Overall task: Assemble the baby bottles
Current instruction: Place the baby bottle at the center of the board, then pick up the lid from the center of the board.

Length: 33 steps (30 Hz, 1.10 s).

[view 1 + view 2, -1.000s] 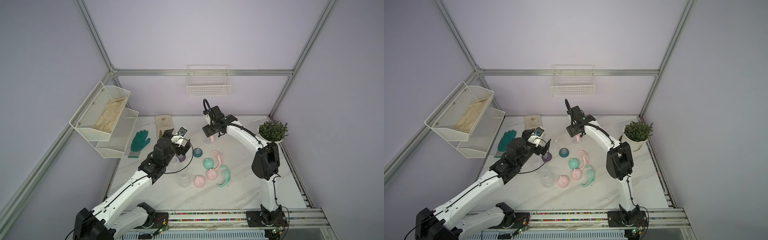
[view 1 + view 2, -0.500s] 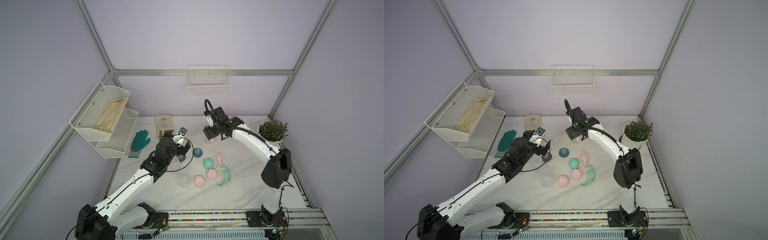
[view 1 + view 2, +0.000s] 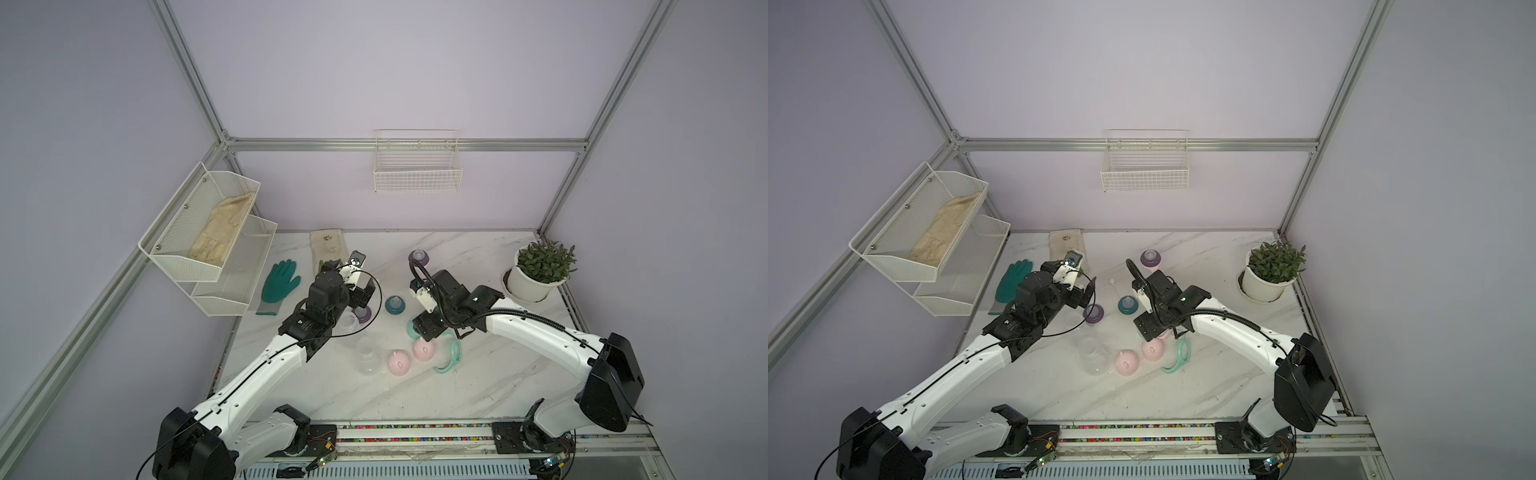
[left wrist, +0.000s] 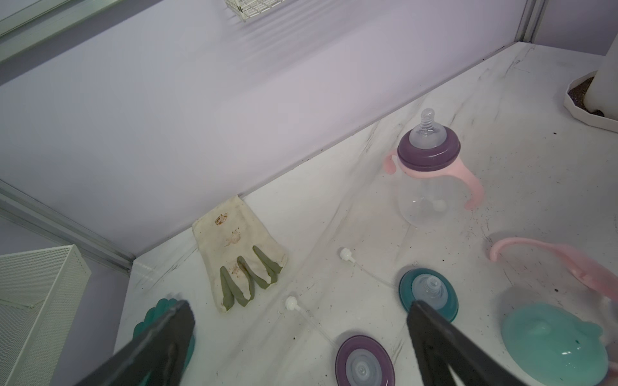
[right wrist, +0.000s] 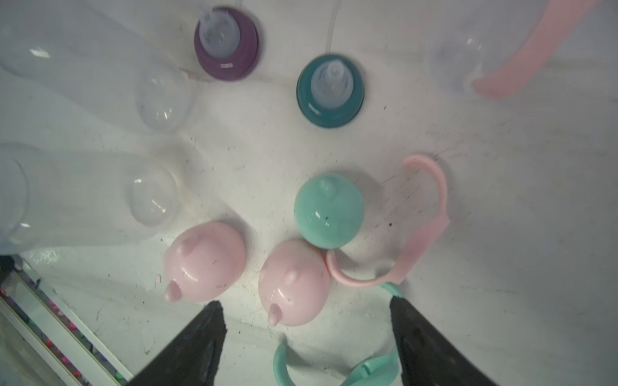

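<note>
Presently hovering with right gripper point(image 5: 306, 305) spread wide and empty over a pink dome cap point(image 5: 294, 282), left gripper point(image 4: 299, 307) even wider and empty near a loose purple nipple collar point(image 4: 364, 364), one assembled baby bottle point(image 4: 429, 177) upright by the back wall.

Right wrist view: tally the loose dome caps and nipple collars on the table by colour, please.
Pink dome caps: 2
Mint dome cap: 1
Purple nipple collar: 1
Teal nipple collar: 1
Total: 5
</note>
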Each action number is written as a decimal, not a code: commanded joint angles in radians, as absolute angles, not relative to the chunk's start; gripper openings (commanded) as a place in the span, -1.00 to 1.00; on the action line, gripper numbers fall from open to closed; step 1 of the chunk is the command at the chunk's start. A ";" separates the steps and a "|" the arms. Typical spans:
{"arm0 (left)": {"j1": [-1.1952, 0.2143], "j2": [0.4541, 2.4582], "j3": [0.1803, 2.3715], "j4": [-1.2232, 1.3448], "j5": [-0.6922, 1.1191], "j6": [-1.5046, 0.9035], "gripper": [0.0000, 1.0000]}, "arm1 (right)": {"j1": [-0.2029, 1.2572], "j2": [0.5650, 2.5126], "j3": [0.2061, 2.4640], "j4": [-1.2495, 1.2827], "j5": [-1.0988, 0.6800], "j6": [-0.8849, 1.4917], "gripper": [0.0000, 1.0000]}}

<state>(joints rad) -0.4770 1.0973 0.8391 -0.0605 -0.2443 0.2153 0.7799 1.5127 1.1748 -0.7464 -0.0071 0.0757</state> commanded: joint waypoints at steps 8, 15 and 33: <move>-0.469 1.056 0.893 -0.038 -0.252 0.176 0.99 | 0.834 1.540 1.015 -0.568 -0.015 0.245 0.54; -0.470 1.057 0.896 -0.039 -0.252 0.176 1.00 | 0.834 1.587 0.983 -0.507 0.005 0.268 0.54; -0.469 1.065 0.894 -0.046 -0.259 0.181 1.00 | 0.834 1.633 0.954 -0.482 0.045 0.289 0.37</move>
